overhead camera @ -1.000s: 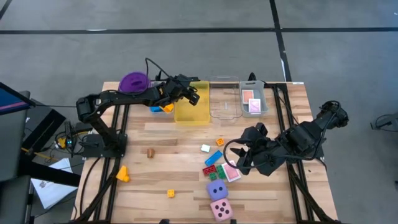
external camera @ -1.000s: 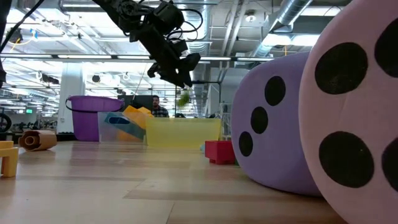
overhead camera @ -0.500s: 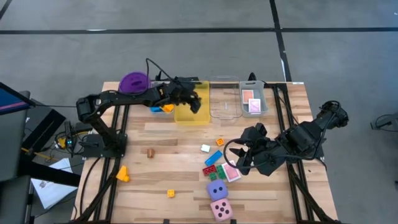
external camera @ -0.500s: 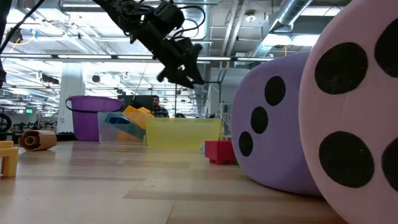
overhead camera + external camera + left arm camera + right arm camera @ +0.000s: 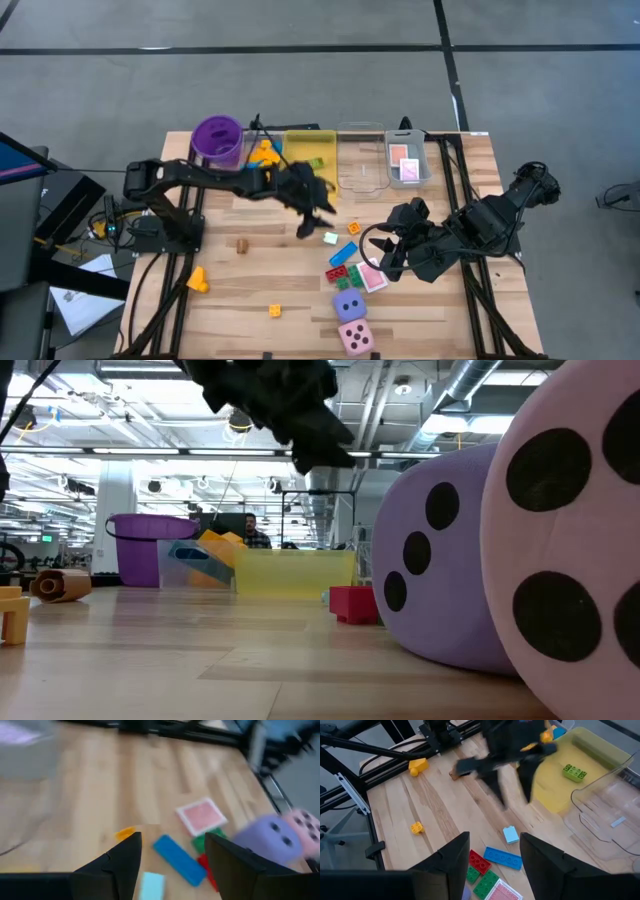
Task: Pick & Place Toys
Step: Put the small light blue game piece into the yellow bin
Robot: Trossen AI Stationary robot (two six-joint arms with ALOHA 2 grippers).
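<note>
My left gripper point(image 5: 315, 215) hangs open and empty above the table, between the yellow tray point(image 5: 310, 185) and the toy pile. Its wrist view looks past the gripper point(image 5: 172, 855) at a blue long brick point(image 5: 179, 860), a light blue brick point(image 5: 151, 885) and a pink-backed card point(image 5: 201, 815). A green brick point(image 5: 317, 162) lies in the yellow tray. A red brick point(image 5: 337, 272), green bricks point(image 5: 355, 277), the purple die point(image 5: 348, 305) and the pink die point(image 5: 355, 337) rest on the table. My right gripper point(image 5: 385, 258) waits open just right of the pile.
A purple cup point(image 5: 217, 140) stands at the far left, with orange and blue bricks point(image 5: 262, 155) beside it. Two clear trays point(image 5: 360, 165) stand at the far edge; one point(image 5: 407, 178) holds cards. An orange brick point(image 5: 274, 311), a yellow piece point(image 5: 197, 279) and a brown roll point(image 5: 241, 243) lie on the left half.
My left gripper has let go of the green brick, which fell into the yellow tray. It has then swung from above the tray toward the table's near edge and the toy pile, rolling its wrist as it went. My right arm has kept still.
</note>
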